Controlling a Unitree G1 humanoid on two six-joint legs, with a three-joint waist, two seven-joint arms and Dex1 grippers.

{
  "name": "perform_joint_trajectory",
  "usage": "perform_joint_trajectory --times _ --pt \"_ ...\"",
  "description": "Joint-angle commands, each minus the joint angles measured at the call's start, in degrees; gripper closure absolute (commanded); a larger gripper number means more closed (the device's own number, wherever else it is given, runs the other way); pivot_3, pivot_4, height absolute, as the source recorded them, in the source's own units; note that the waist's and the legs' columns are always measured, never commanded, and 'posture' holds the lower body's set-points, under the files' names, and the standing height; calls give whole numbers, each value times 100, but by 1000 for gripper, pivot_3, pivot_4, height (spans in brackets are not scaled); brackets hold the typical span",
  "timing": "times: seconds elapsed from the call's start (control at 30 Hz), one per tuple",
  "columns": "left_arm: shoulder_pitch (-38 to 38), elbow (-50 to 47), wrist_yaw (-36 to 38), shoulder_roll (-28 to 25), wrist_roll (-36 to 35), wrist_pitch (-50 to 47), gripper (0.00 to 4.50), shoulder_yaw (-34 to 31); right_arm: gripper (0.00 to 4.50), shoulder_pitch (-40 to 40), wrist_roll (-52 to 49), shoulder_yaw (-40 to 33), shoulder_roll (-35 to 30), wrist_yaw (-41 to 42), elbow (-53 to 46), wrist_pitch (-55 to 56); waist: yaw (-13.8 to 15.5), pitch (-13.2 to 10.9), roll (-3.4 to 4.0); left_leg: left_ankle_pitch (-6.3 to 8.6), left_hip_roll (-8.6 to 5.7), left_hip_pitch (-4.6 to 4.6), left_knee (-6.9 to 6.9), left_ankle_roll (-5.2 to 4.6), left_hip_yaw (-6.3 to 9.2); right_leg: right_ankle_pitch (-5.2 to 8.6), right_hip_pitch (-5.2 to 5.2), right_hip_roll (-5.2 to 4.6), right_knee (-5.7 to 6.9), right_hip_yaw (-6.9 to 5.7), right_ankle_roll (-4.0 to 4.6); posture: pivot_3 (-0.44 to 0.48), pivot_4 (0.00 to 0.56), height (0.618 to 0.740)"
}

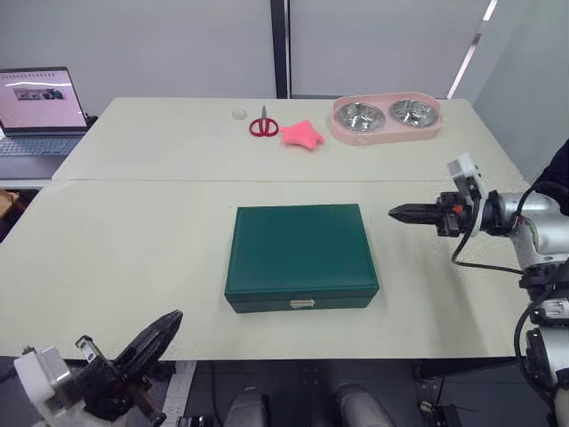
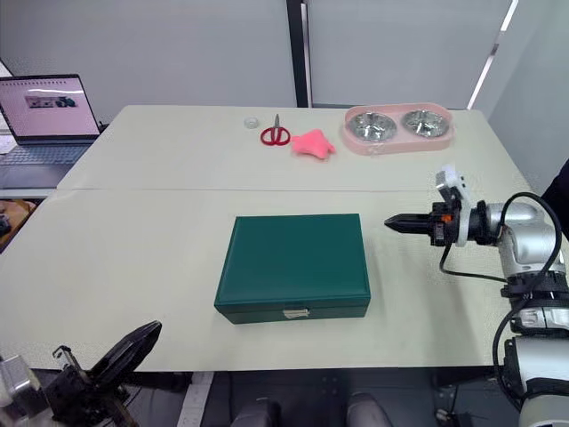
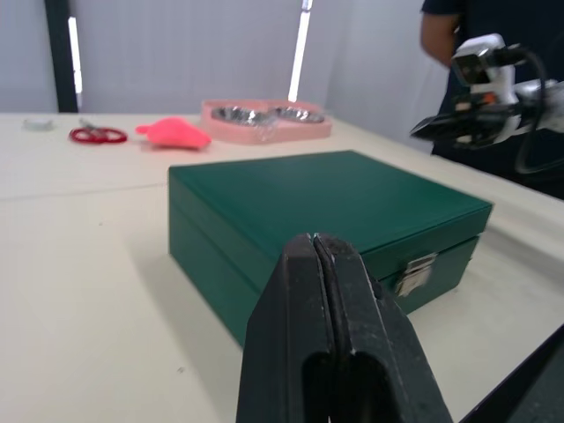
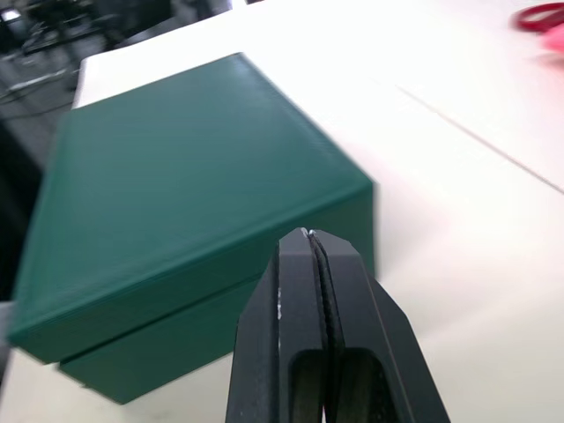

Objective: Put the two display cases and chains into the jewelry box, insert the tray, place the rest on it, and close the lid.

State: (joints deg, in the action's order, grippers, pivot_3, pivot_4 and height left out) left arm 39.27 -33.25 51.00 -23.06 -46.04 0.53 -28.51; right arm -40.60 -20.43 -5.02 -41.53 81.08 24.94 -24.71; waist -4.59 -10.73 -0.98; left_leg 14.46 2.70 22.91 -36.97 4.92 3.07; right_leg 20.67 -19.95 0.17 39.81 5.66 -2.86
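Closure is shown: the large rectangular dark green jewelry box sits mid-counter, flat green lid down, clasp forward. Both end effectors, left and right, are clenched empty, held clear of it.

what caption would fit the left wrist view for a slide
Shut left pincer aimed at the closed green jewelry box on the table, right pincer hovering beyond its far side.
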Motion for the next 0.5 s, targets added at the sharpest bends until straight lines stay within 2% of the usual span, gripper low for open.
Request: perform_joint_trajectory --times 0.03,0.3,0.43,0.47,0.5 --pt "-313 204 -506 -437 20 -499 3929 -325 3916 278 -106 -375 -151 -338 -122 184 3 0 0 0 0 1 0 0 1 0 -1 0 0 0 0 0 150 740" --pt "-1528 1461 -527 -991 133 -914 1347 -295 1746 1316 -187 -1080 -210 -1066 -249 714 23 1 1 0 1 -1 0 0 1 0 0 -1 6 -3 0 0 150 740" --pt "-2275 2524 -381 -1260 395 -930 9 -302 475 1893 -138 -1285 -136 -1455 -375 1178 12 2 3 0 1 -3 -1 0 -2 0 -1 0 10 -1 0 0 150 740" --pt "-2443 2784 -272 -1354 456 -932 0 -292 73 2041 -139 -1326 -113 -1561 -439 1256 14 2 3 -1 1 -4 -1 1 0 0 -1 1 11 -3 0 0 150 740" --pt "-2560 2964 -172 -1416 497 -940 0 -292 25 2142 -151 -1346 -98 -1643 -498 1303 15 2 3 -1 2 -4 -1 1 4 0 -1 3 13 -6 0 0 150 740"
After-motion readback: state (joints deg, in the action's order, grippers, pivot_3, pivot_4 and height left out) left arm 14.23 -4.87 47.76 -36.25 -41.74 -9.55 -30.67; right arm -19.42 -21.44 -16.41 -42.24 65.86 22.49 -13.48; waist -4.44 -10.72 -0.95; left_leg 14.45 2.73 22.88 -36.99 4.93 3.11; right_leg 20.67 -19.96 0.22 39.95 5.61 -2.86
